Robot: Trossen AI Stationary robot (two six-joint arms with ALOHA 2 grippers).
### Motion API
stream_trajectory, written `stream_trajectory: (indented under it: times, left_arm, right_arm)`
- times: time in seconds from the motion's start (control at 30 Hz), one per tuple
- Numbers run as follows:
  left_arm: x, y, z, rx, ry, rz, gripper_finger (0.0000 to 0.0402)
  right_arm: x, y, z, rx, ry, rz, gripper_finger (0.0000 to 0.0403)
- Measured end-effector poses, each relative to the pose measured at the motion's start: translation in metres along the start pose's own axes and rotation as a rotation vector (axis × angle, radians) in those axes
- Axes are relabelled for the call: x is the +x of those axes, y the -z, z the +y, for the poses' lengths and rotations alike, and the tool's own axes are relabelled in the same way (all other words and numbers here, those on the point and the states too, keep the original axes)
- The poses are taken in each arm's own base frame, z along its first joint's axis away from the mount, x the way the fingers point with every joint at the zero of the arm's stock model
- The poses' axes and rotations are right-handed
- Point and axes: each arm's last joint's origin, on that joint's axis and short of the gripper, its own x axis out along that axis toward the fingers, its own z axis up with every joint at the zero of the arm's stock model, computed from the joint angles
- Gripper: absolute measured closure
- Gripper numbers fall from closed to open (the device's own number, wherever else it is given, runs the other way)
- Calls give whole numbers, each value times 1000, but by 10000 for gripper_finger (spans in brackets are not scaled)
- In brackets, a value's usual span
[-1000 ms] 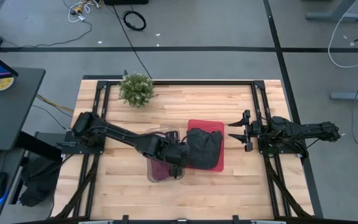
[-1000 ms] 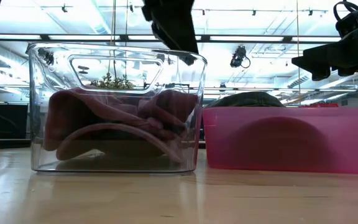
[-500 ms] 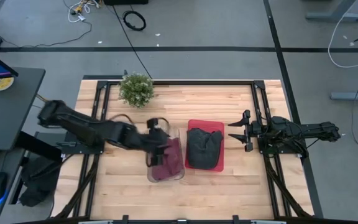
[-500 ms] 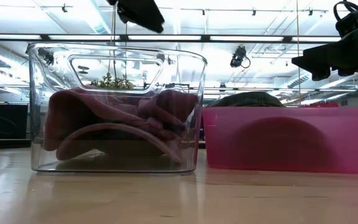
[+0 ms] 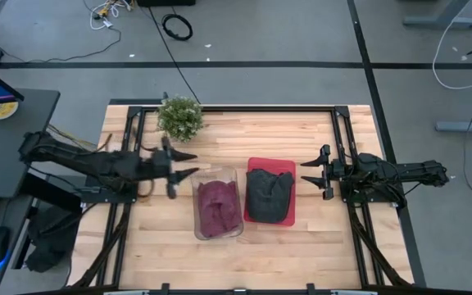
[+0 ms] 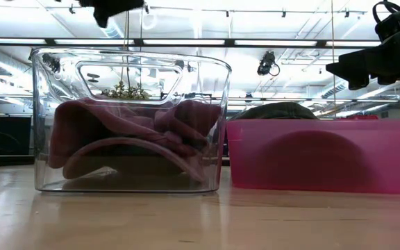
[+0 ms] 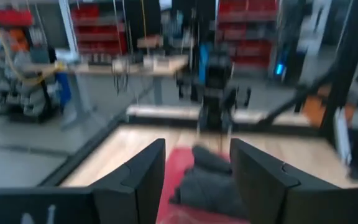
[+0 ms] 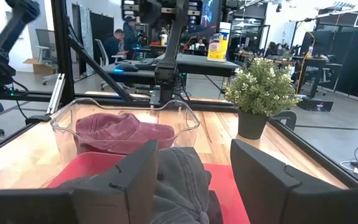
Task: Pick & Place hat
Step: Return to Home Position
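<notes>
A maroon hat [image 5: 217,206] lies crumpled inside a clear plastic bin [image 5: 197,226]; the low view shows it resting on the bin's floor [image 6: 127,142]. A dark grey hat [image 5: 267,192] lies in a pink tray [image 5: 290,218] right of the bin. My left gripper [image 5: 181,165] is open and empty, up and to the left of the bin near the table's left side. My right gripper [image 5: 310,173] is open and empty, right of the pink tray. In the right wrist view the grey hat [image 8: 182,180] sits before the fingers, with the maroon hat [image 8: 120,130] beyond it.
A small potted plant [image 5: 179,118] stands at the table's far edge, left of centre. Bare wood [image 5: 285,250] lies near the front edge and at the far right. Black frame rails [image 5: 127,139] run along both sides of the table.
My left arm has drawn back from over the clear bin toward the table's left edge and risen, with its gripper empty. The maroon hat stays in the bin, now fully uncovered from above. The right arm has kept still.
</notes>
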Motion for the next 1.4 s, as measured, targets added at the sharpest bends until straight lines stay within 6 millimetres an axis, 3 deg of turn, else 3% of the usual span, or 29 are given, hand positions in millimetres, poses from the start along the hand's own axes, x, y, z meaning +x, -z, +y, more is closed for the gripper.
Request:
stream_trajectory:
  times: [0.37,0.67,1.0,1.4]
  left_arm:
    - [-74,21,38,-107,18,-294,216]
    - [-109,49,49,-169,246,-722,216]
    - [-105,52,46,-125,302,-649,216]
    - [-90,82,50,-108,226,-559,216]
  right_arm:
    - [0,0,0,0,0,0,198]
    - [0,0,0,0,0,0,198]
    - [0,0,0,0,0,0,198]
    - [0,0,0,0,0,0,198]
